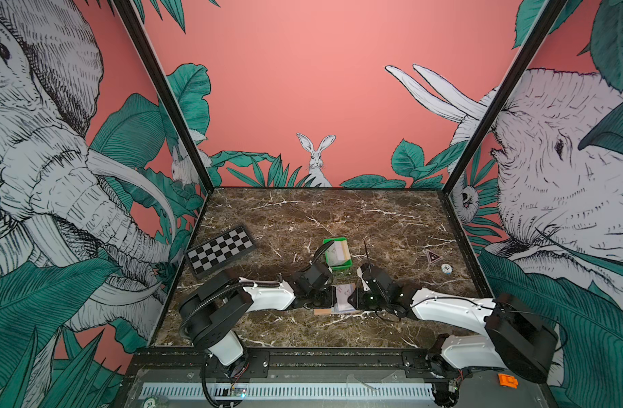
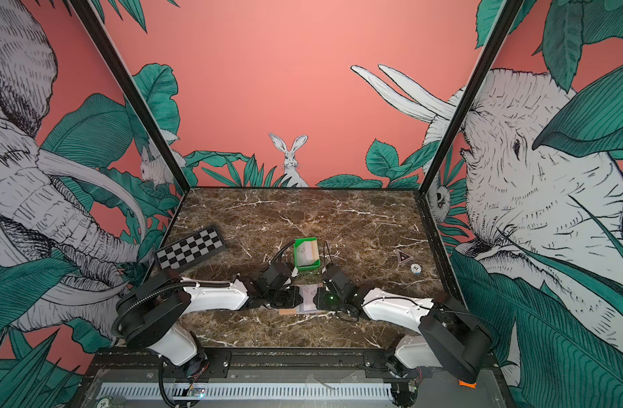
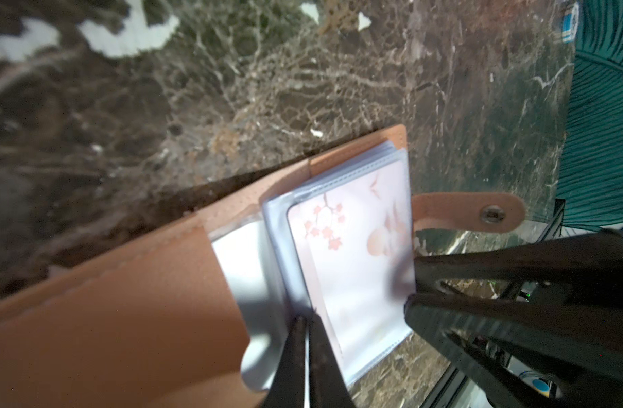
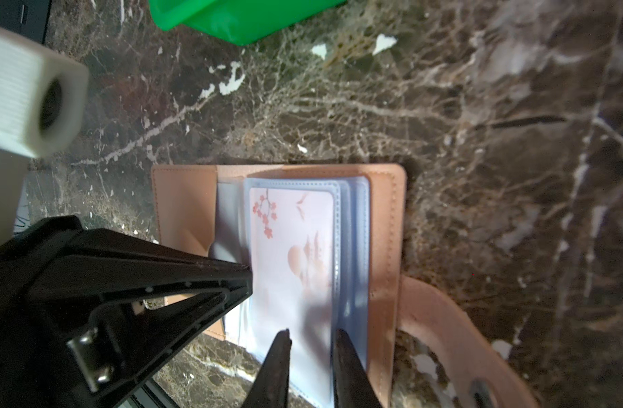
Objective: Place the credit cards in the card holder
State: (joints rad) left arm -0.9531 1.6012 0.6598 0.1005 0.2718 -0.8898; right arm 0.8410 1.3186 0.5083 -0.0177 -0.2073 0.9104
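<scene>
Left fingers (image 3: 292, 353) together, pinching the edge of a clear sleeve (image 3: 278, 247) in the card holder (image 3: 126, 318). Right fingers (image 4: 276, 364) slightly apart, tips at the near end of a blossom-printed card (image 4: 292, 229) lying in the top sleeve. Card holder lies open on the surface (image 1: 338, 212), front centre, between both arms. More cards (image 1: 336, 252) stand in a green tray (image 1: 343, 265) just behind.

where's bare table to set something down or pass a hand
Bare: table behind chessboard and green tray; also the strip between arms and front rail. Crowded: centre, left end effector and right end effector at the card holder.
</scene>
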